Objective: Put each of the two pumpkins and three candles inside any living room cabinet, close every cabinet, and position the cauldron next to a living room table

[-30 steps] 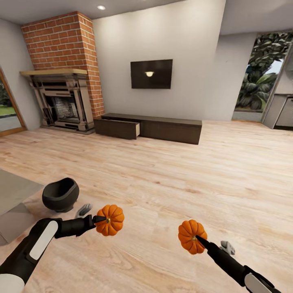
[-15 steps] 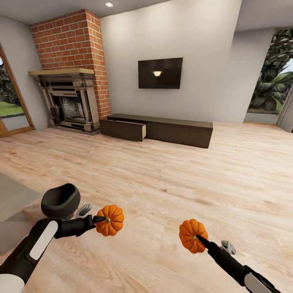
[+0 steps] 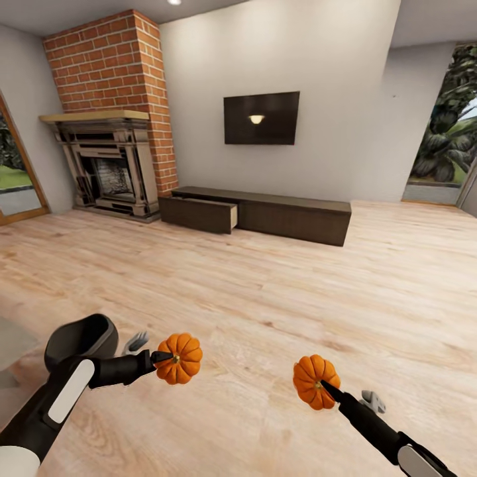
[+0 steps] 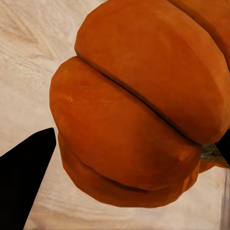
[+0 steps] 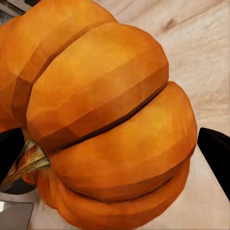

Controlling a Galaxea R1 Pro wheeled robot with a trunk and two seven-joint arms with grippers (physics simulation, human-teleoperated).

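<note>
Each arm carries an orange ribbed pumpkin above the wood floor. My left gripper point(image 3: 167, 358) is shut on the left pumpkin point(image 3: 180, 358), whose orange ribs point(image 4: 139, 105) sit between dark fingertips point(image 4: 24, 177) in the left wrist view. My right gripper point(image 3: 322, 387) is shut on the right pumpkin point(image 3: 315, 382), seen close up with its stem point(image 5: 103, 120). The long dark brown cabinet point(image 3: 291, 216) stands against the far wall under the TV, its left drawer point(image 3: 199, 214) pulled out. The black cauldron point(image 3: 81, 336) sits on the floor by my left arm. No candles are visible.
A brick fireplace point(image 3: 112, 159) stands at the far left beside the cabinet. A wall TV point(image 3: 261, 118) hangs above it. Glass doors open to greenery at far right point(image 3: 444, 146) and far left. A pale table corner point(image 3: 10, 344) lies at the near left. Wide wood floor separates me from the cabinet.
The whole view has shifted: the cabinet and fireplace look slightly nearer and the cauldron has slid toward the lower left, so the camera moved. Both pumpkins stay held in the same place.
</note>
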